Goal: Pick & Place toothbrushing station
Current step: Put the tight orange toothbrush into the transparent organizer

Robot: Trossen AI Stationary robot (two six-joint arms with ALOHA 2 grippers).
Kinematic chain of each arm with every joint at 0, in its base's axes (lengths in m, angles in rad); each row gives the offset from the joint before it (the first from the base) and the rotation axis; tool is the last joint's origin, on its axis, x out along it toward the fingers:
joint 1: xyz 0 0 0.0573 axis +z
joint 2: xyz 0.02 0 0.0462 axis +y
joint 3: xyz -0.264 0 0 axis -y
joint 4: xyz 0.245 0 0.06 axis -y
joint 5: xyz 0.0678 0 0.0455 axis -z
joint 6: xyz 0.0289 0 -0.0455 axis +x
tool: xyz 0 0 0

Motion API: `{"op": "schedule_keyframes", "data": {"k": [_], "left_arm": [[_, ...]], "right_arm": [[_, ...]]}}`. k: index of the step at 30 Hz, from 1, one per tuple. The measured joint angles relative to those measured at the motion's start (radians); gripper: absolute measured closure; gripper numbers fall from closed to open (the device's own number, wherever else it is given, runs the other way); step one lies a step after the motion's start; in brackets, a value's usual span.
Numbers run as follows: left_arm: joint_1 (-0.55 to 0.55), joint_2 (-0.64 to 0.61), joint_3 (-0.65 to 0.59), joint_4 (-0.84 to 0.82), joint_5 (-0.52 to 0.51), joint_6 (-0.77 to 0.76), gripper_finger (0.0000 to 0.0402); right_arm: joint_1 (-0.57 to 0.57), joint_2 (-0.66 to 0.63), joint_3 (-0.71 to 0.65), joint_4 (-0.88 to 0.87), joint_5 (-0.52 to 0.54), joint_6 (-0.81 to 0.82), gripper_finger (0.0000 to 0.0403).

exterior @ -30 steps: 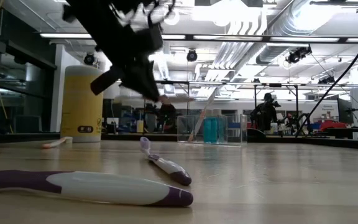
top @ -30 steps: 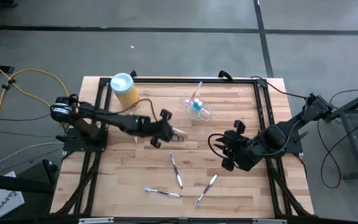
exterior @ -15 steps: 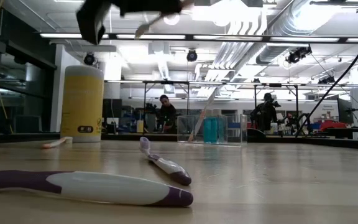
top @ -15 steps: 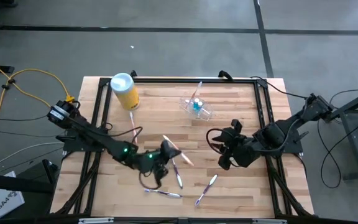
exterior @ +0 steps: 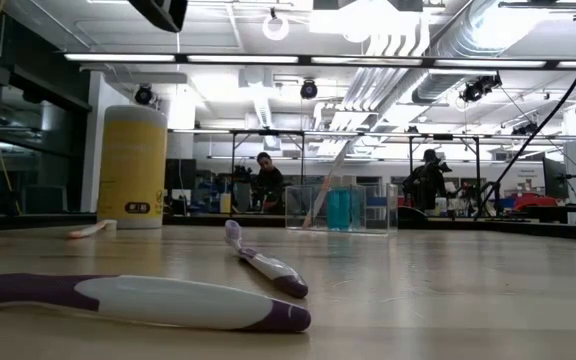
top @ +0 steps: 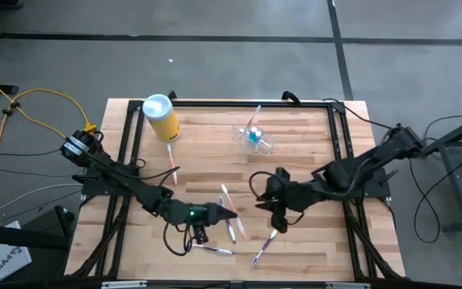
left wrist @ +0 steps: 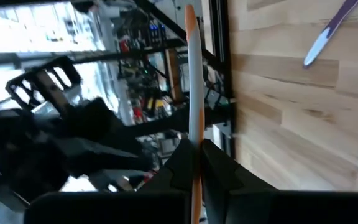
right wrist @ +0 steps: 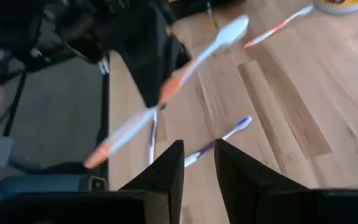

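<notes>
My left gripper [top: 215,213] was clamped shut on a slim orange-and-white plastic toothbrush [left wrist: 192,93], held around its middle above the table's near middle. My right gripper [top: 277,215] hovered just beside it, fingers part open, holding nothing I could see. The small clear colourless plastic holder cup [top: 253,137] stood well apart, toward the wooden table's [top: 311,136] far side. I judged the cup light, rigid, thin-walled and slick, likely to tip; best taken across its walls, low down, with modest squeeze
</notes>
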Motion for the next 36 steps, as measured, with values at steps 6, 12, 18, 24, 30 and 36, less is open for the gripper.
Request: {"op": "schedule_keyframes", "data": {"k": [6,12,18,24,30,36], "left_arm": [[-0.008,0.000,0.000,-0.009,0.040,0.068,0.0399],[-0.041,0.005,0.000,-0.013,0.042,0.156,0.0399],[-0.033,0.005,0.000,-0.011,0.038,0.159,0.0399],[0.000,0.005,0.000,-0.007,0.038,0.185,0.0399],[0.026,0.005,0.000,-0.007,0.051,0.181,0.0399],[0.027,0.005,-0.001,-0.011,0.063,0.177,0.0399]], "right_arm": [[-0.051,0.019,0.000,0.084,-0.052,-0.036,0.0320],[-0.110,0.020,0.000,0.156,-0.177,-0.030,0.0311],[-0.154,0.021,0.000,0.172,-0.256,-0.003,0.0290],[-0.179,0.060,0.000,0.177,-0.306,0.002,0.0258],[-0.203,0.106,0.000,0.209,-0.379,-0.001,0.0241],[-0.229,0.110,0.000,0.241,-0.400,-0.009,0.0238]]}}
